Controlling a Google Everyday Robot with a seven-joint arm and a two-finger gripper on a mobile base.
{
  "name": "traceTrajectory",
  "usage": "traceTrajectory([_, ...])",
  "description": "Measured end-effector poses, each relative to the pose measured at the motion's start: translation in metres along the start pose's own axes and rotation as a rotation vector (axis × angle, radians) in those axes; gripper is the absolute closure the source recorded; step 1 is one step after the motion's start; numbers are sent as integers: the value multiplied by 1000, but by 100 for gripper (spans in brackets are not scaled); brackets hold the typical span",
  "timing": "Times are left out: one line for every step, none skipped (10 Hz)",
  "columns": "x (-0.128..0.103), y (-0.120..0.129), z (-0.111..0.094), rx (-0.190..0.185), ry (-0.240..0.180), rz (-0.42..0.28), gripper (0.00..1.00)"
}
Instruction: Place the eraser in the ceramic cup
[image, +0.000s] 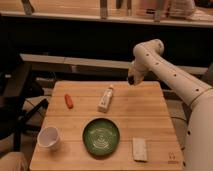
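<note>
1. Gripper status. I read the gripper (132, 79) as hanging above the far edge of the square wooden table (150, 115), carrying nothing. I cannot tell whether it is apart or together.

2. Target location. The small red-orange stick-shaped eraser (69, 101) lies flat on the table, well apart from the gripper. The white tube-shaped bottle (105, 98) lies between the two. The small round white ceramic cup (49, 137) stands upright farther from the gripper than the eraser, at the near corner on the eraser's side. The green round plate (101, 136) and the flat beige rectangular block (139, 149) sit nearer the camera than the gripper, clear of the eraser.

3. Handling estimate. I judge the eraser light, slightly yielding and grippy rather than slick, and not fragile. Its rounded ends may let it roll or pivot if pinched off-centre.

4. Grasp point. I recommend closing across the short width at mid-length, from above, with moderate force.
</note>
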Motion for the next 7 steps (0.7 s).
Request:
traceTrajectory([-3, -1, -2, 1, -2, -22, 98])
traceTrajectory([-15, -7, -6, 8, -8, -71, 98])
traceTrajectory([-26, -12, -8, 12, -13, -108, 98])
traceTrajectory([-40, -19, -11, 18, -15, -155, 98])
traceTrajectory([-52, -24, -13, 23, -21, -198, 98])
traceTrajectory([-61, -27, -16, 28, -25, -238, 98])
traceTrajectory([-72, -27, -20, 36, -34, -276, 98])
